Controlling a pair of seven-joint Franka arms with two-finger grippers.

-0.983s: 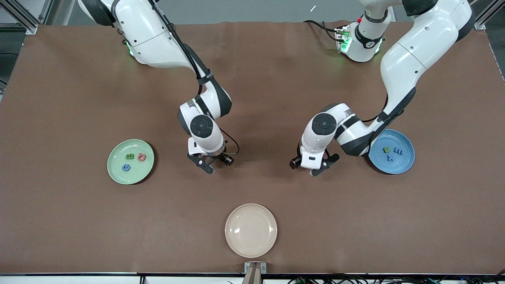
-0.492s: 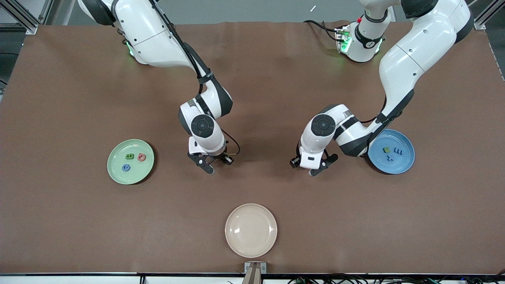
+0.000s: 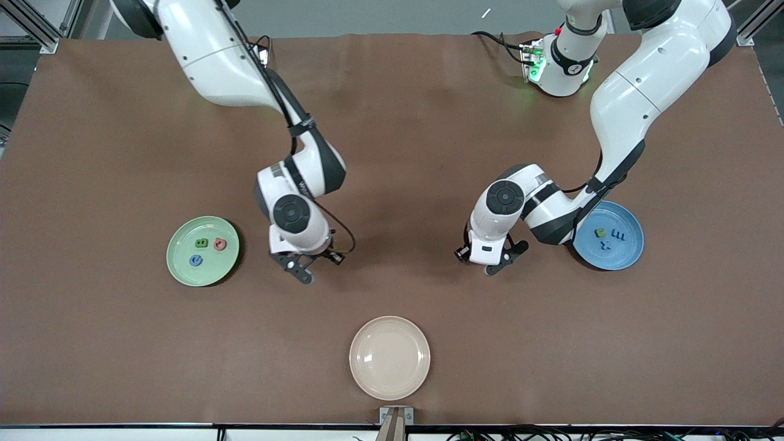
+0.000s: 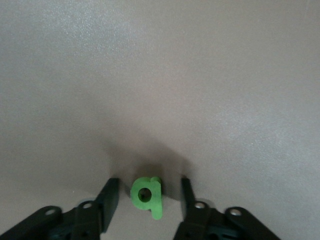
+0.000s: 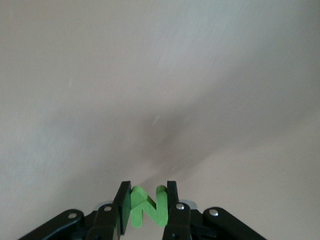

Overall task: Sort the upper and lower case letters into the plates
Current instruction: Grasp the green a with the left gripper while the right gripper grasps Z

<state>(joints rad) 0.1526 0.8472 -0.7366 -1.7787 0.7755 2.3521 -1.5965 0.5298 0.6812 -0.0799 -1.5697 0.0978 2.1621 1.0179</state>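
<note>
My right gripper (image 3: 301,274) hangs over bare table between the pale green plate (image 3: 211,271) and the table's middle, shut on a green capital N (image 5: 148,207). My left gripper (image 3: 489,264) is down at the table beside the blue plate (image 3: 626,254). Its jaws stand open on either side of a small green letter (image 4: 146,195) lying flat, with a gap on each side. The pale green plate holds a green (image 3: 200,243), a red (image 3: 220,244) and a blue letter (image 3: 196,261). The blue plate holds one green (image 3: 601,233) and two blue letters (image 3: 618,235).
A cream-white plate (image 3: 389,358) sits near the table's front edge, nearer the front camera than both grippers, with nothing in it. The left arm's forearm passes over the inner edge of the blue plate.
My right gripper has shut on the N and moved toward the pale green plate. My left gripper's jaws have narrowed around the small green letter while the arm stayed nearly in place.
</note>
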